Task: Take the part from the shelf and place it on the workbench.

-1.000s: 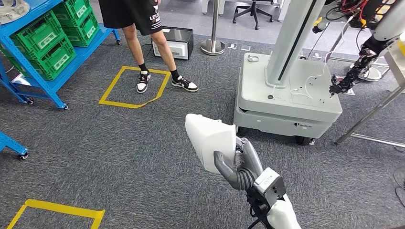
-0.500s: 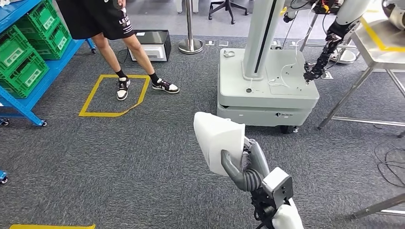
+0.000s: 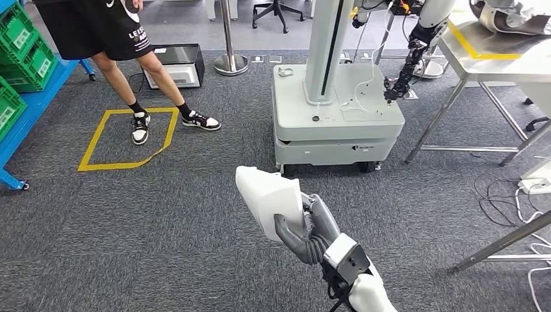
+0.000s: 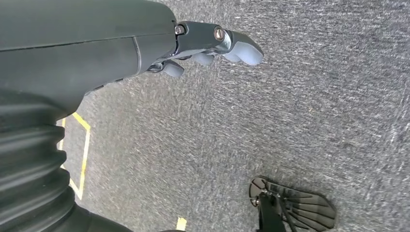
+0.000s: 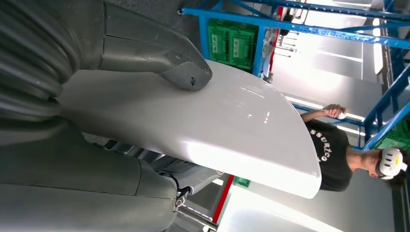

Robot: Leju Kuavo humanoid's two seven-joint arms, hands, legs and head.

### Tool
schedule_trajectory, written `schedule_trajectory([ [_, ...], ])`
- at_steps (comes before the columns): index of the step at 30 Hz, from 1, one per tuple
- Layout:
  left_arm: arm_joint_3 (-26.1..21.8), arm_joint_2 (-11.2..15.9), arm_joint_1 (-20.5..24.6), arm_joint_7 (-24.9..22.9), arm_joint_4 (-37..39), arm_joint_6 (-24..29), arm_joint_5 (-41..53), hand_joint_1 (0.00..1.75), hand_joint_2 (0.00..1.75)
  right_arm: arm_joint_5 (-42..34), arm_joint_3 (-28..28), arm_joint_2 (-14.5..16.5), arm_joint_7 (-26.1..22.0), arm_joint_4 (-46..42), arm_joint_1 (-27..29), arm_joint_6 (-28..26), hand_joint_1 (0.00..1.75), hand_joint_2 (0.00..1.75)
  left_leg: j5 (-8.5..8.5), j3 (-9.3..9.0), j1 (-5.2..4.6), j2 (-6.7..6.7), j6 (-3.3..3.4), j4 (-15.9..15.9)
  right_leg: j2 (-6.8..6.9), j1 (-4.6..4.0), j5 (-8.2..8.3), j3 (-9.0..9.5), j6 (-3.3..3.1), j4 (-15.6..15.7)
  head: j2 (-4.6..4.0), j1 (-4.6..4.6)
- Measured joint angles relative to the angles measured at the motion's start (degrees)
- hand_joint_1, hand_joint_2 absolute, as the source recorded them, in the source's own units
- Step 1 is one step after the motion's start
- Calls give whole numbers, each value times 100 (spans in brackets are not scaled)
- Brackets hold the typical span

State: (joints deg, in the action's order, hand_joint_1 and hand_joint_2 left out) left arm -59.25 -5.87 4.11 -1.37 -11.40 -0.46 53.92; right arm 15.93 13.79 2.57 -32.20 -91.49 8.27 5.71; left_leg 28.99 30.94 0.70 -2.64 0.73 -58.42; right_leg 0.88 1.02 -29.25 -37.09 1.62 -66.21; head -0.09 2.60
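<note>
In the head view my right hand (image 3: 310, 233) grips a white curved shell part (image 3: 269, 200) and holds it up over the grey carpet. The right wrist view shows the same part (image 5: 212, 125) close up, with my thumb (image 5: 164, 58) pressed on its face. The steel workbench (image 3: 520, 64) stands at the far right, marked with yellow tape, and another pale part (image 3: 510, 16) lies on it. The blue shelf (image 3: 16, 127) with green crates (image 3: 23, 42) is at the far left. My left hand (image 4: 208, 46) hangs over the floor, fingers loosely extended and holding nothing.
A grey wheeled base with a column (image 3: 338, 114) stands straight ahead, with a dark robot arm (image 3: 403, 71) over it. A person (image 3: 117, 39) stands by a yellow floor marking (image 3: 97, 140). A table leg (image 3: 500, 244) and cables (image 3: 513, 195) lie at the right.
The whole view has swung to the right: the shelf slid off to the left and the workbench came in at the right. My right hand still holds the part.
</note>
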Motion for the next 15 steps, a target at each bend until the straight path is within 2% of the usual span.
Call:
schedule_trajectory([
  [2,-1,0,-1,-64,-1,13,14,0,175,-45,18,4,64,9,-40,34,175,175,45,4,-21,-60,-62,-47,130,-24,175,300,-51,590,0,-3],
  [3,-1,4,-2,-73,-1,9,15,0,175,-69,20,5,94,17,-52,53,175,175,62,2,-32,-85,-97,-56,153,-40,181,346,-87,700,0,-5],
  [5,-2,10,-1,-57,-1,-16,24,0,175,-95,18,8,126,36,-51,74,175,175,70,-19,-29,-137,-168,-36,67,-56,191,332,-172,716,0,-6],
  [7,-2,13,-2,-21,0,-60,72,0,175,-110,16,8,126,44,-31,73,175,175,167,9,-9,-51,-235,-130,-3,-44,223,339,-251,754,0,-12],
  [8,-1,13,-6,1,3,-76,107,0,175,-128,15,8,115,44,-20,69,175,175,298,91,-3,38,-257,-320,-33,-32,240,345,-284,772,0,-17],
  [10,0,10,-24,44,10,-91,165,0,175,-200,9,8,84,44,19,67,175,175,668,411,0,198,-272,-1026,-101,-35,247,341,-318,777,0,-24],
  [11,0,10,-38,67,13,-91,178,0,175,-241,3,7,68,45,48,73,175,175,801,581,0,223,-270,-1386,-145,-43,247,338,-323,776,0,-23],
  [12,0,10,-53,95,15,-91,185,0,175,-274,-3,6,58,50,77,81,175,175,836,693,-1,234,-262,-1606,-197,-51,247,338,-324,773,0,-23],
  [13,0,10,-63,125,17,-91,183,0,175,-292,-8,5,54,57,97,92,175,175,754,706,-2,242,-249,-1605,-251,-56,247,339,-324,770,0,-23],
  [14,0,10,-65,154,18,-91,175,0,175,-296,-10,4,54,68,100,107,175,175,570,610,-2,260,-229,-1371,-307,-58,247,344,-323,765,0,-22],
  [15,0,9,-57,182,19,-93,164,0,175,-282,-10,3,56,82,87,127,175,175,339,439,-2,309,-203,-980,-360,-58,246,348,-320,759,0,-23],
])
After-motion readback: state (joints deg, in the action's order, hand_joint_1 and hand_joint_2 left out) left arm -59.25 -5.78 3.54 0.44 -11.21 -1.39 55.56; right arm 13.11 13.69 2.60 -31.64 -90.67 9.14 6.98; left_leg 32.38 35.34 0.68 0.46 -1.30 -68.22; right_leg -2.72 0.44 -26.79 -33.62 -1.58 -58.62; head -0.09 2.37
